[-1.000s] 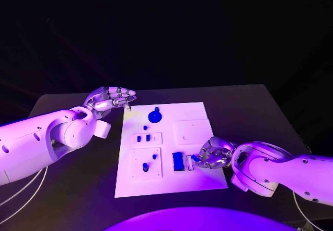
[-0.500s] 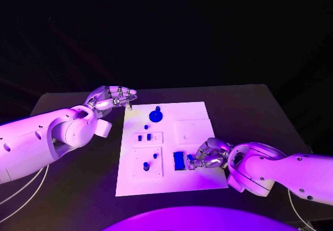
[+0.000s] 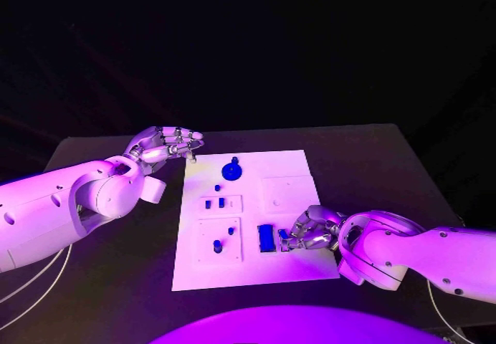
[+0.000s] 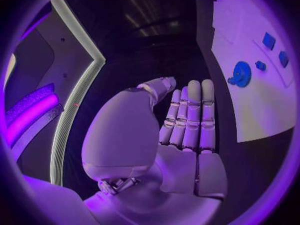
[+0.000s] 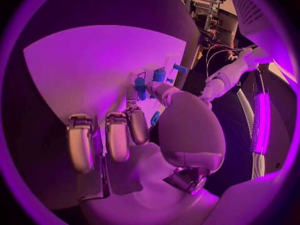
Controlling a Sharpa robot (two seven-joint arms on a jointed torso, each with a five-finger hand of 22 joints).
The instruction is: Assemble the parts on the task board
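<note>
- Since the earlier frames the right hand (image 3: 310, 228) has crept a little toward the board's middle, closing on the blue block; the left hand (image 3: 165, 146) has stayed where it was.
- The task board (image 3: 294, 161) lies flat in the middle of the black desk (image 3: 393, 165), its long side running away from the robot.
- The right hand rests over the board's near right part, fingers curled down. In the head view its fingertips sit against a small blue part (image 3: 283, 235), just beside the larger blue block (image 3: 266, 238). Whether it grips the small part cannot be told: the right wrist view shows the fingers (image 5: 117, 137) bent over the white surface with blue pieces (image 5: 140, 84) beyond them, but no clear pinch.
- The left hand hovers off the board, beyond its far left corner, above the desk. The left wrist view shows its fingers (image 4: 190, 115) laid together and held out nearly straight, with nothing in them.
- A round blue part (image 3: 231, 171) sits near the board's far end.
- Two small blue parts (image 3: 213, 205) stand in the square plate left of centre.
- A blue peg (image 3: 217, 246) stands in the near left plate.
</note>
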